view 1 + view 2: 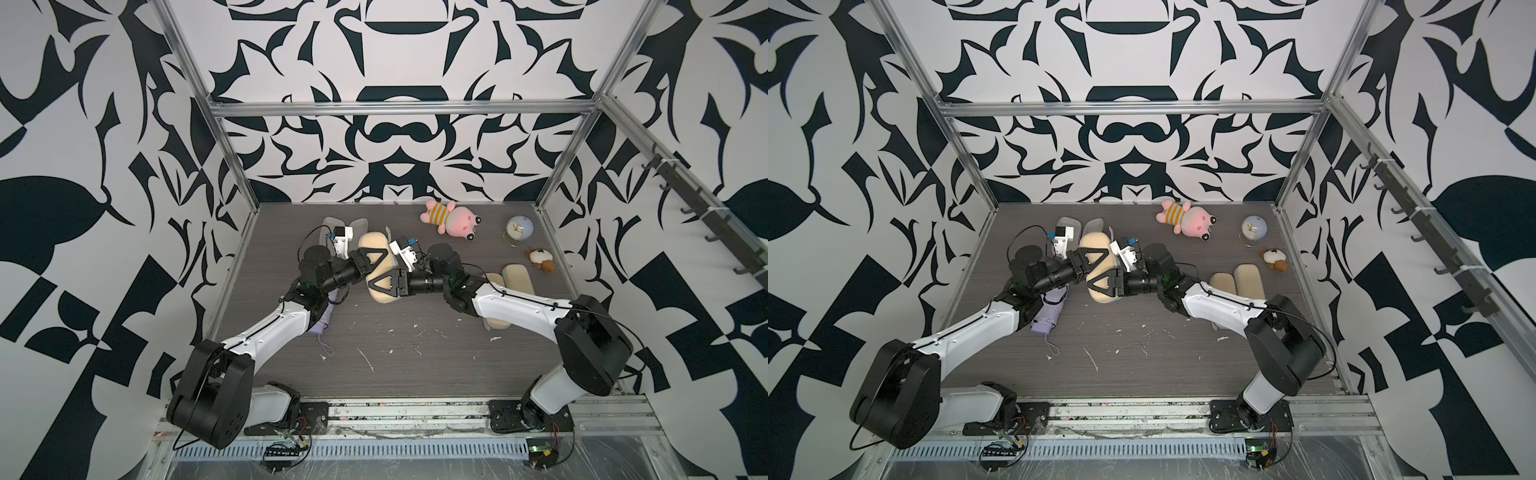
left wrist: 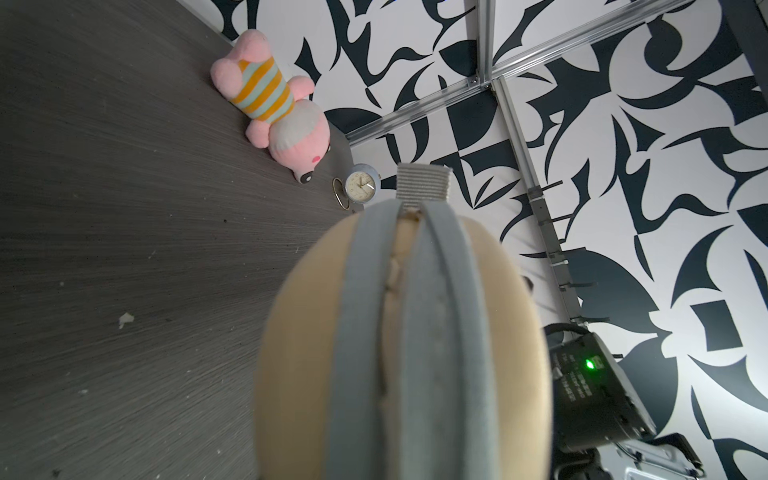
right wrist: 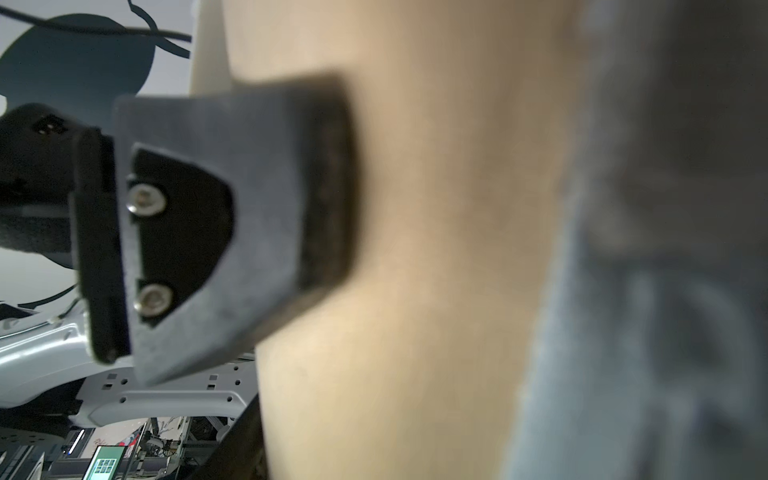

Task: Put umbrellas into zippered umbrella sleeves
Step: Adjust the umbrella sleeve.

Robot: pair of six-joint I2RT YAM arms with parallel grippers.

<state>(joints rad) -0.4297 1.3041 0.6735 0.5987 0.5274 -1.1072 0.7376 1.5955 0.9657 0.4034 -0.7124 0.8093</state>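
A beige zippered sleeve [image 1: 371, 245] is held up over the table's middle, seen in both top views. My left gripper [image 1: 379, 258] is shut on its middle and my right gripper [image 1: 380, 283] on its near end. In the left wrist view its grey zip edges [image 2: 361, 332] stand almost together, and cream umbrella fabric [image 2: 405, 241] shows in the slit. The right wrist view shows a left finger [image 3: 249, 208] pressing the beige shell [image 3: 436, 270]. A lavender umbrella [image 1: 1050, 309] lies under my left arm. An open pale sleeve [image 1: 1068, 226] lies at the back, and two closed beige sleeves [image 1: 517, 278] lie at the right.
A pink plush toy [image 1: 453, 218], a small round clock [image 1: 519, 230] and a small brown plush [image 1: 542, 261] lie at the back right. White scraps [image 1: 368, 361] dot the near tabletop. Metal frame posts [image 1: 232, 166] bound the table.
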